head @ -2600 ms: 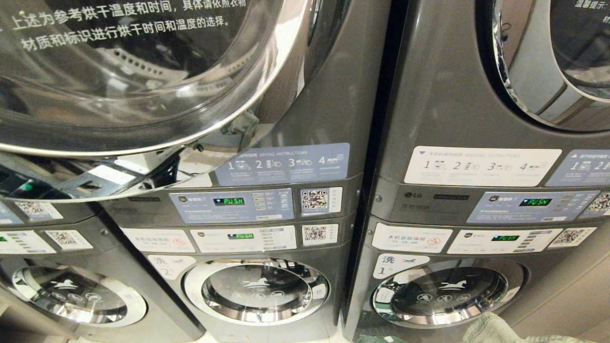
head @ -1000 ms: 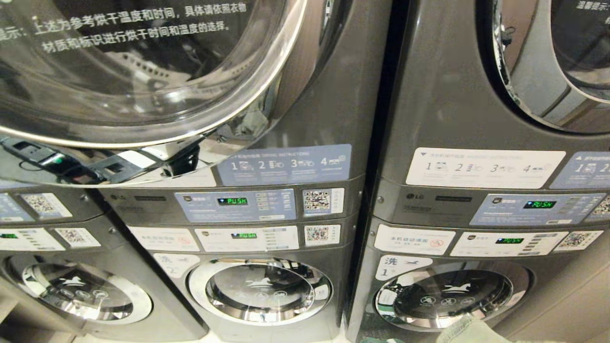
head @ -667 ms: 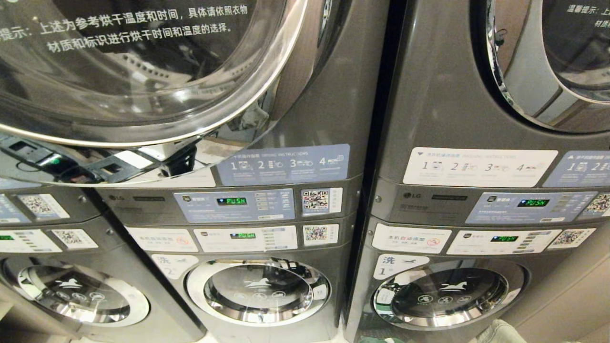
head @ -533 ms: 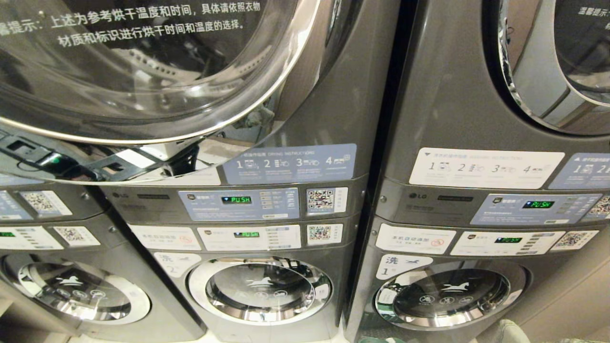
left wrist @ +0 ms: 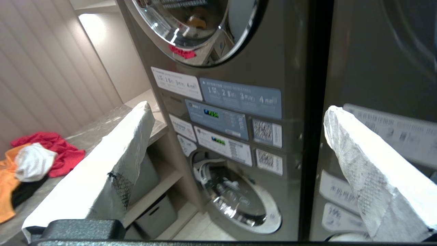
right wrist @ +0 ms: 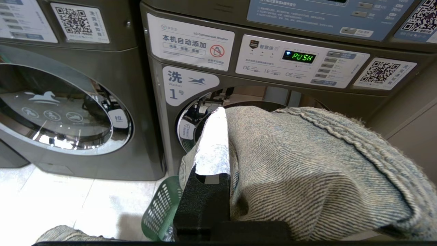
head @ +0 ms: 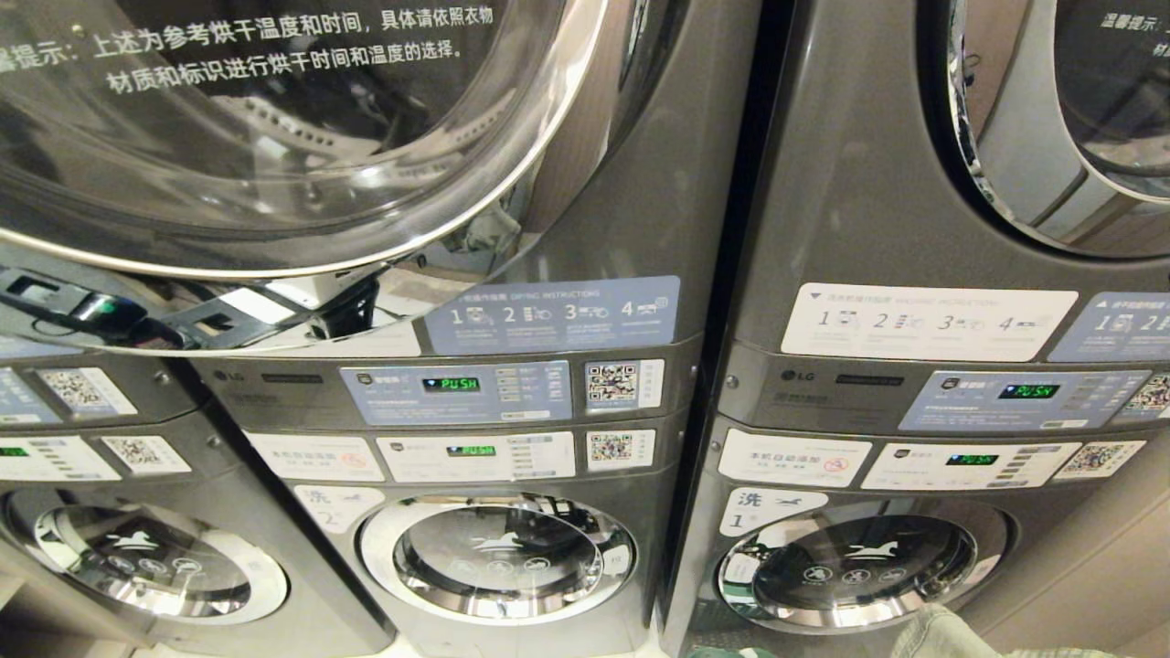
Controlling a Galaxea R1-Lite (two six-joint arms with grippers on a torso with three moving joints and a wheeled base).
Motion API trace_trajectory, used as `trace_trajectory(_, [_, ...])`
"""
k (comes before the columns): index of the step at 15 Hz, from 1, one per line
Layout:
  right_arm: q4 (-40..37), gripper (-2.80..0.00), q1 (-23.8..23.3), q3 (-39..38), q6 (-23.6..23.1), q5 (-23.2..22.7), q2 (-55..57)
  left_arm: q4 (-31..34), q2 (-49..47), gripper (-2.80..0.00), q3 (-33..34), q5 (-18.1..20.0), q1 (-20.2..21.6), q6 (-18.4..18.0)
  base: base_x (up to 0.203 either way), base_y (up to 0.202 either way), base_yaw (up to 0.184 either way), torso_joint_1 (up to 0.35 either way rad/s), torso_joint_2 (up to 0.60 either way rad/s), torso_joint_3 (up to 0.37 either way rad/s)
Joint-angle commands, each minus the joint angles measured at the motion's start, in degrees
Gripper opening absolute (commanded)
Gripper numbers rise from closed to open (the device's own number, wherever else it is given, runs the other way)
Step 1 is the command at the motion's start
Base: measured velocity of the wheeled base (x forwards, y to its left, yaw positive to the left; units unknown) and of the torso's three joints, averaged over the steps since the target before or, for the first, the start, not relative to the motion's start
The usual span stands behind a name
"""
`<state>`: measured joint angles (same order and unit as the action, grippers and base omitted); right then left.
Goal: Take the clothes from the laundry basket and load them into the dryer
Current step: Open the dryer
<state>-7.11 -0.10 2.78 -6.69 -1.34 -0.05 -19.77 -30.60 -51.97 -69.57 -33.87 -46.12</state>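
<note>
Compared with a few seconds ago the dryer door (head: 274, 137) stands ajar much as before; only the camera has wavered. The left pincer (left wrist: 235, 150) is wide and empty, facing the stacked machines. The right pincer (right wrist: 218, 150) is clamped on a denim garment (right wrist: 324, 171) low before the washer, above the green laundry basket (right wrist: 160, 212). Judgement: the door still covers the opening and the garment awaits lifting in.

A laundromat: stacked coin-style washers (head: 494, 557) and dryers (head: 274, 137) in rows.
</note>
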Motion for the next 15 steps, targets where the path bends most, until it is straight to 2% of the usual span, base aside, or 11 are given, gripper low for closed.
trace_trajectory(1, [-0.01,-2.8,0.01,0.03,-0.07,-0.15,0.05,1.01,5.26,0.0,3.97,-1.08,-1.03,-0.28,0.0,0.0,0.0,0.0,0.0,0.0])
trace_trajectory(4, [-0.01,-2.8,0.01,0.02,-0.07,-0.15,0.05,2.88,12.03,0.0,12.71,-1.58,-5.79,-0.54,0.0,0.0,0.0,0.0,0.0,0.0])
trace_trajectory(8, [0.08,-2.8,0.01,-0.05,0.36,0.05,0.05,3.15,13.66,0.0,18.01,-0.15,-14.56,-2.8,0.0,0.0,0.0,0.0,0.0,0.0])
trace_trajectory(12, [0.08,-2.8,0.01,-0.05,0.36,0.04,0.05,2.93,16.91,0.0,28.1,0.1,-16.01,-3.26,0.0,0.0,0.0,0.0,0.0,0.0])
trace_trajectory(15, [0.08,-2.8,0.01,-0.05,0.36,0.11,0.05,3.08,23.64,0.0,34.88,-0.14,-16.04,-3.4,0.0,0.0,0.0,0.0,0.0,0.0])
